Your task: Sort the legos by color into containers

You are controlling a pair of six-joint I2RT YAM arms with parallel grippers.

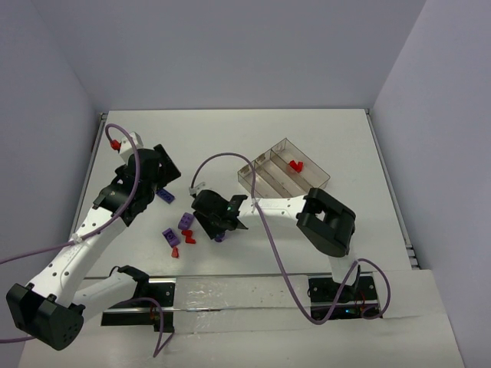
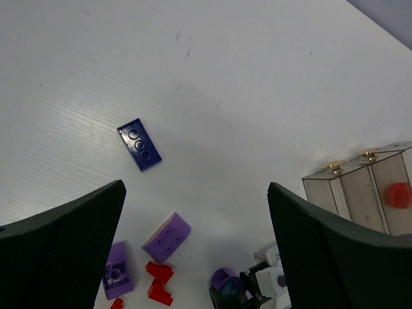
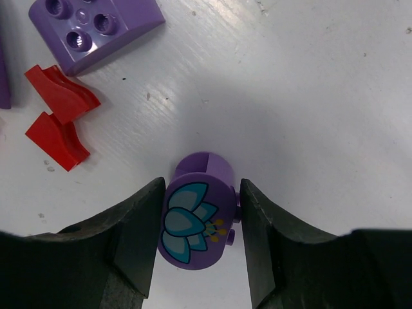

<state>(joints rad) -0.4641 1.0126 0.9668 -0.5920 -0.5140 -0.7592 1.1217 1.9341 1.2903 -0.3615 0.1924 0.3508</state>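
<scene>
My right gripper (image 3: 199,193) is low on the table, its fingers pressed to both sides of a round purple lego (image 3: 196,222) printed with a teal flower. Beside it lie a purple sloped lego (image 3: 96,29) and two red legos (image 3: 61,93). From above, that gripper (image 1: 219,232) sits just right of the loose pile (image 1: 184,230). My left gripper (image 2: 196,193) hangs open above the table with nothing between its fingers. A dark blue flat lego (image 2: 139,144) lies ahead of it. The clear tray of containers (image 1: 261,155) holds one red lego (image 1: 295,165).
Another purple lego (image 1: 170,237) and a small red one (image 1: 175,251) lie at the near-left of the pile. The tray's end wall (image 2: 360,193) stands to the right in the left wrist view. Purple cables loop over both arms.
</scene>
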